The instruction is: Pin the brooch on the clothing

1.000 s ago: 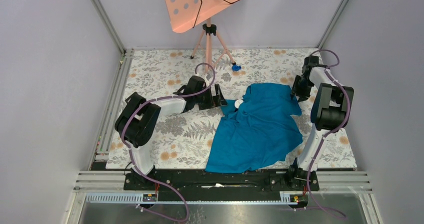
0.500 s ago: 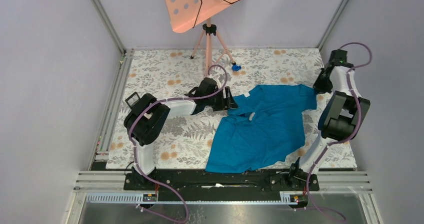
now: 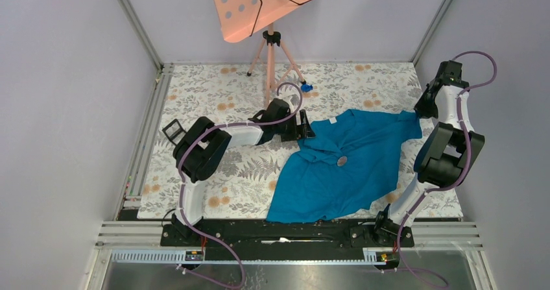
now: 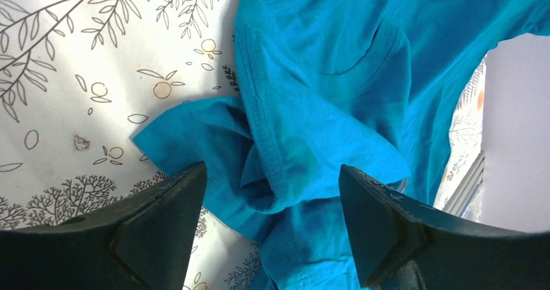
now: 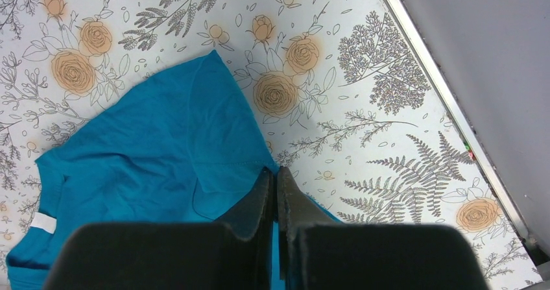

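Since a second ago the right fingers (image 3: 420, 110) have been carried outward and away from the left fingers (image 3: 303, 129), and the T-shirt (image 3: 363, 144) has been drawn from a bunched heap into a flatter spread. The brooch (image 3: 342, 160), seen earlier pale beside the left fingers, is now seen dark face up on the cloth.

Top view: the shirt is stretched on the desk (image 3: 214, 102) between the two pairs of fingers. The brooch lies between them, nearer the left pair and a little toward the arm bases.

Left wrist view: the left fingers (image 4: 185, 193) stand apart. A loose fold of T-shirt (image 4: 305, 89) sits in the gap, unclamped. No brooch is seen here.

Right wrist view: the right fingers (image 5: 275, 193) are pressed together, and a sleeve edge of the T-shirt (image 5: 149, 154) appears pinched between them. The brooch is not in view.

Judgement: a flatter pinning surface has been gained, but the brooch rests loose, so it is judged not yet fastened. The shirt's edge must be gripped next, presumably by the free left fingers, while tension is held at the right.
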